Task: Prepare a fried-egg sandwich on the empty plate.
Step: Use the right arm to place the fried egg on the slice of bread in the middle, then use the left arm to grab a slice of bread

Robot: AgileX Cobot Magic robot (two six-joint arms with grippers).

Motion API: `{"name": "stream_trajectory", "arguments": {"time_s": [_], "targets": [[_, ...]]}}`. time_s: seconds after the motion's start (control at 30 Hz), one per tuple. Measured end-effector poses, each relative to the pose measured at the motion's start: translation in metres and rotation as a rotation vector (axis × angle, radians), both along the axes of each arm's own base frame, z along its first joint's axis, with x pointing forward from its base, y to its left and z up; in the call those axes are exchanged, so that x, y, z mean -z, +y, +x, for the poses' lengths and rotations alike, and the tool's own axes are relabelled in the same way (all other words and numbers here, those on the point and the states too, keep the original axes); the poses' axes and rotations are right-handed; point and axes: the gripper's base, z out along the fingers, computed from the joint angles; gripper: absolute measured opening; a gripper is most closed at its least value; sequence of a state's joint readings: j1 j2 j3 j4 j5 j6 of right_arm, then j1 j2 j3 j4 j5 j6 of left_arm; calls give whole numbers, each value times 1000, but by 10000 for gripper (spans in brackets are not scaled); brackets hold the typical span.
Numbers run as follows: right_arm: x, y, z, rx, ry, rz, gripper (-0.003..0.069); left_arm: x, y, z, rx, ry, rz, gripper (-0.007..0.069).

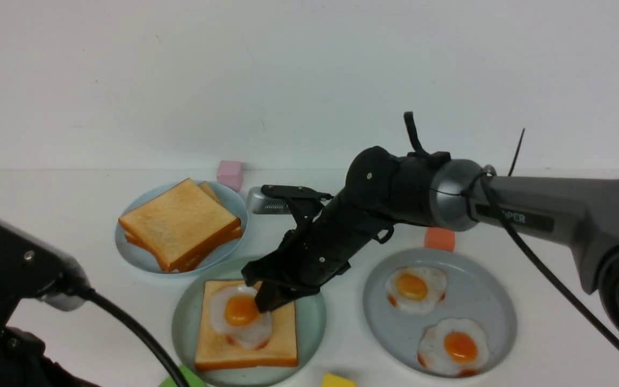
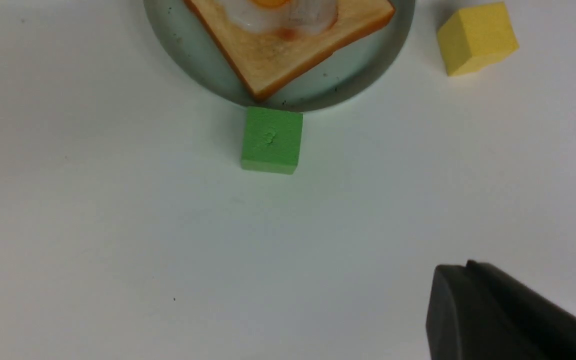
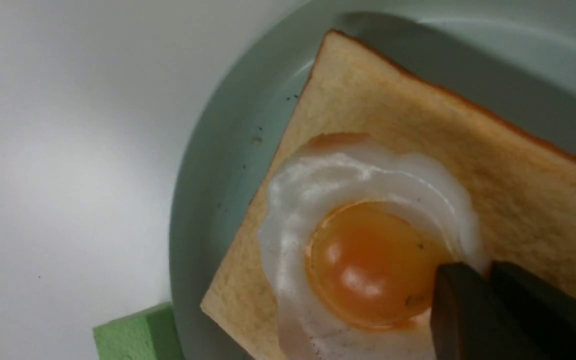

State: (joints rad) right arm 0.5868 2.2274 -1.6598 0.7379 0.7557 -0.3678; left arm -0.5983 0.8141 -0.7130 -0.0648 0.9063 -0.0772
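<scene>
Right gripper (image 1: pixel 264 309), over the pale mint-green plate (image 1: pixel 312 344): fingers close together at the edge of a fried egg (image 1: pixel 240 310), next to the yolk. The right wrist view is blurred at the fingertips, so they may be pinching a little of the white or only touching it; whether anything is held I cannot tell. Left gripper: fingers (image 2: pixel 468 305) pressed together, nothing in their grasp, well apart from the food.

Position of the work: the sandwich is incomplete. One slice of toast (image 1: pixel 282 344) lies on the mint-green plate with the egg on it, off-centre towards the robot's left. No upper slice is on it. The plain toast pile (image 1: pixel 178 220) sits on the light-blue plate (image 1: pixel 127 244); two further eggs (image 1: pixel 414 289) (image 1: pixel 453 346) lie on the grey-blue plate (image 1: pixel 489 301).

Risks, as judged:
1. If the white is caught, or clings to the fingers, lifting would drag or fold the egg. Cause: withdrawal before full release.
2. Sideways travel at this height could push the egg towards the crust, since the fingers are right beside the yolk.
3. Too much downward force could tip the slice or mark the yolk.
4. For the top slice, a deep grip on the pile could bring up two pieces, because they lie stacked and askew.
5. A lid lowered squarely over the toast may still leave white showing, given the off-centre egg.
</scene>
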Motion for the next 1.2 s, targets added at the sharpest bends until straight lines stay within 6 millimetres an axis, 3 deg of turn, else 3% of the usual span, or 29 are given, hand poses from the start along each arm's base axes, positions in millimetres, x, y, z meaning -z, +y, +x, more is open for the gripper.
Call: {"name": "stream_trajectory", "arguments": {"time_s": [0.17,0.3,0.33,0.37,0.4,0.5,0.67,0.8,0.9,1.0,1.17,1.2], "targets": [[-7,-1,0,-4,-23,-2,205,0,0,0,-1,2,1,20],[-32,-12,4,-1,-88,2,370,0,-1,1,-7,1,-5,23],[-35,-12,4,0,-91,3,377,0,-1,2,-7,-1,-6,23],[-54,-21,4,5,-126,13,433,2,-3,5,-9,-7,-11,24],[-59,-23,5,8,-136,17,439,2,-4,6,-10,-5,-11,24],[-115,-47,-3,3,-212,43,512,9,-14,21,-59,-7,-50,24],[-185,-77,-37,-47,-315,4,527,13,-23,54,-169,33,-78,24],[-228,-101,-70,-22,-351,-57,528,6,-13,92,-321,67,-116,24],[-243,-116,-91,4,-382,-73,528,1,3,115,-431,102,-183,24],[-243,-128,-111,15,-391,-70,528,2,22,132,-529,155,-258,26],[-218,-147,-146,6,-403,-78,528,21,63,159,-723,280,-439,40],[-218,-147,-146,8,-405,-77,528,21,62,160,-723,281,-446,40]]}}
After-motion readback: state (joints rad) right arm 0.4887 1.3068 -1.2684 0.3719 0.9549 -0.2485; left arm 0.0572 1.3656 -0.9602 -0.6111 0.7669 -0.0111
